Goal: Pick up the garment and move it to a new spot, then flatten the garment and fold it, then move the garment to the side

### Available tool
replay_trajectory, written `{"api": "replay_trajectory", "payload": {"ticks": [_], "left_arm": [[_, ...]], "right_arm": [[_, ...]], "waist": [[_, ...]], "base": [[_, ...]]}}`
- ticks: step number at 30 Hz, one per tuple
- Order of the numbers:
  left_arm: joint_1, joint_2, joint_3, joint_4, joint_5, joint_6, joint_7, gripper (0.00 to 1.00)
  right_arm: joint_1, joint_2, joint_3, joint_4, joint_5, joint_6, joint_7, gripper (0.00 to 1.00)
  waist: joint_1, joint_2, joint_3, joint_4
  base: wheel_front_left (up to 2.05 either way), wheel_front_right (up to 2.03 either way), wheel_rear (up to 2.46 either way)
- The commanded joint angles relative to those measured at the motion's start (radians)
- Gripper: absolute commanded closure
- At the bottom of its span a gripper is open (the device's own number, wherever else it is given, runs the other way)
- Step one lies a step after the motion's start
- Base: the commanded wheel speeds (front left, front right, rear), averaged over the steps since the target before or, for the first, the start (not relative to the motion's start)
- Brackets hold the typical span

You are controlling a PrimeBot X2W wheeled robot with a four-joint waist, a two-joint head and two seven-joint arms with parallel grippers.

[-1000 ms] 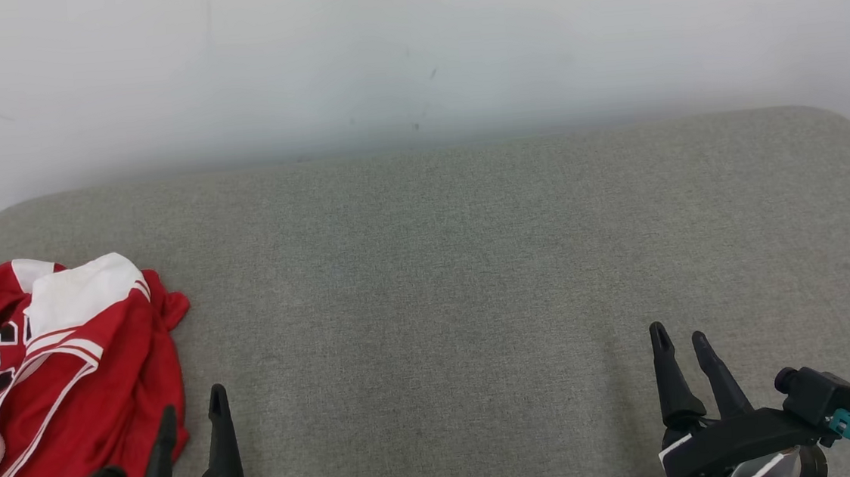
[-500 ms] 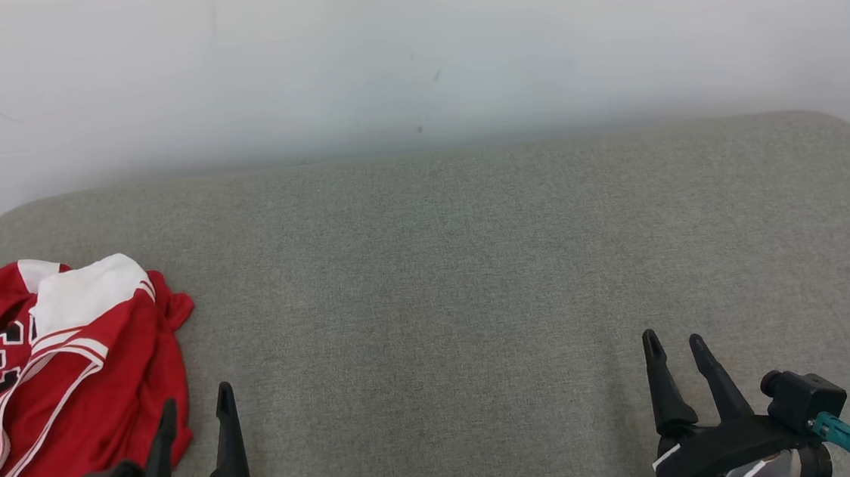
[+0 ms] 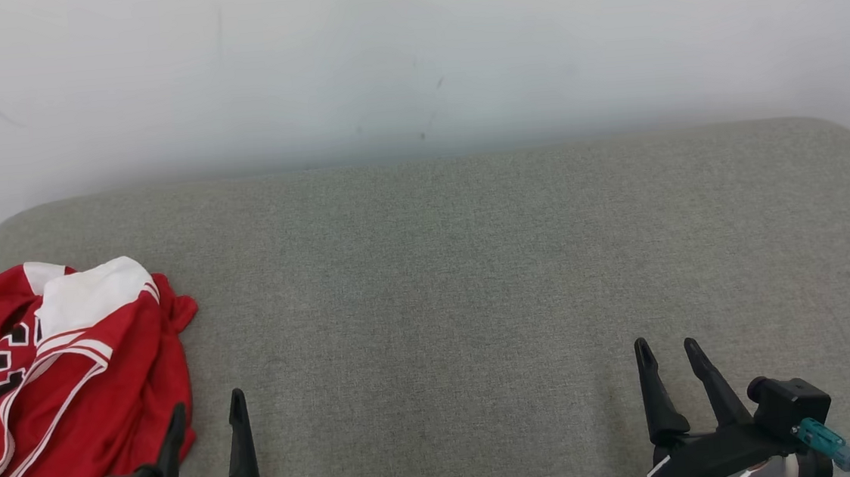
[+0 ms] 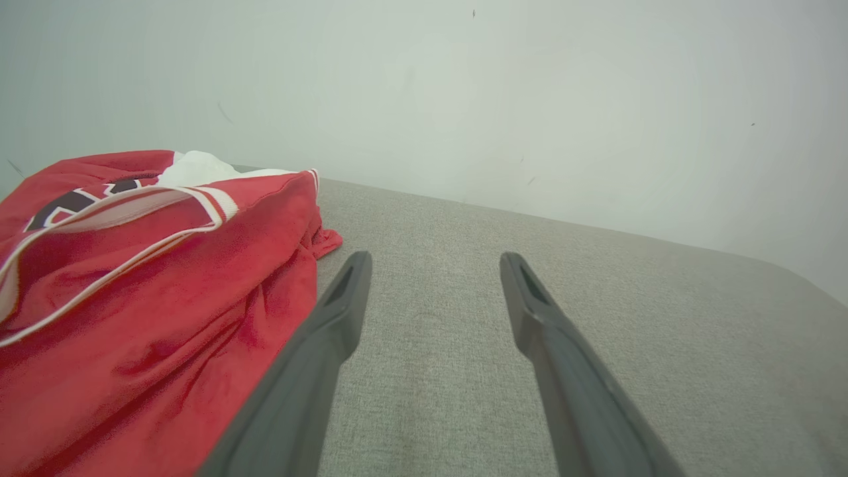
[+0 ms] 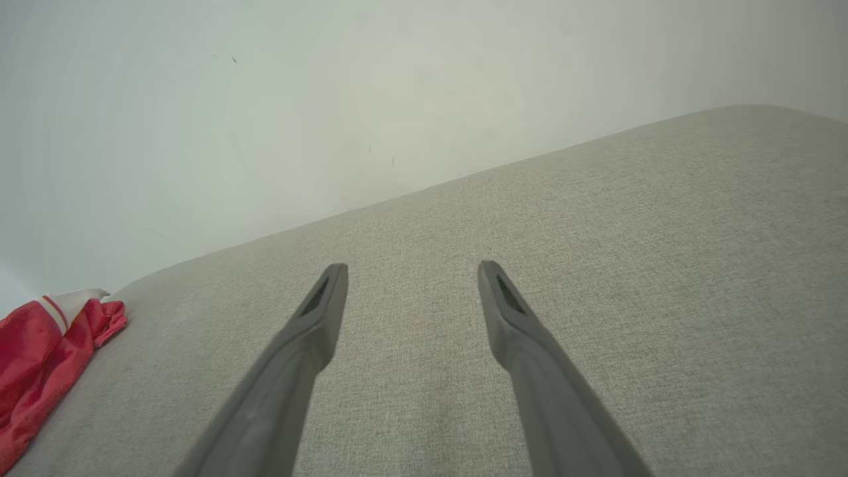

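Grey cushion [image 3: 474, 280]; red garment [image 3: 88, 394] crumpled at its left end.

Red jersey [image 3: 65, 388], grey cushion [image 3: 436, 283], white wall [image 3: 409, 42].
Jersey: white panel, white stripe trim, black numerals edged white. Cushion: fine woven fleck. Wall: few dark specks. Left hand [image 3: 207, 403] and right hand [image 3: 665, 345] black; teal plug [image 3: 824, 438] on right.

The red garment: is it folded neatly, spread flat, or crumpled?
Crumpled. The red garment lies in a loose heap on the grey surface, wrinkled, its black number partly hidden under a fold.
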Motion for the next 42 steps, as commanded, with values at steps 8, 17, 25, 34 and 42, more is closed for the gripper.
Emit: {"api": "replay_trajectory", "payload": {"ticks": [8,17,25,34,42], "left_arm": [[0.001,0.006,0.000,0.028,-0.006,0.002,-0.021,0.00],[-0.019,0.006,0.006,0.063,-0.023,-0.006,-0.026,0.00],[-0.021,0.006,0.007,0.068,-0.017,-0.007,-0.026,0.00],[-0.019,0.006,0.007,0.062,-0.006,-0.014,-0.026,0.00],[-0.022,0.006,-0.003,0.061,0.002,-0.009,-0.026,0.00]], "right_arm": [[-0.004,-0.003,0.011,0.003,-0.049,-0.002,-0.020,0.00],[-0.007,-0.003,0.013,0.006,-0.062,-0.002,-0.025,0.00],[-0.007,-0.003,0.012,0.004,-0.059,-0.002,-0.025,0.00],[-0.008,-0.003,0.011,0.000,-0.068,-0.002,-0.025,0.00],[0.003,-0.002,0.005,-0.002,-0.064,-0.002,-0.025,0.00]], "waist": [[0.0000,-0.0001,0.000,0.003],[0.0000,-0.0001,0.001,0.005],[0.0000,-0.0001,0.001,0.004],[0.0000,-0.0001,0.004,0.010],[0.0000,-0.0001,-0.002,0.084]], "base": [[0.00,0.00,0.00],[0.00,0.00,0.00],[0.00,0.00,0.00],[0.00,0.00,0.00],[0.00,0.00,0.00]]}}
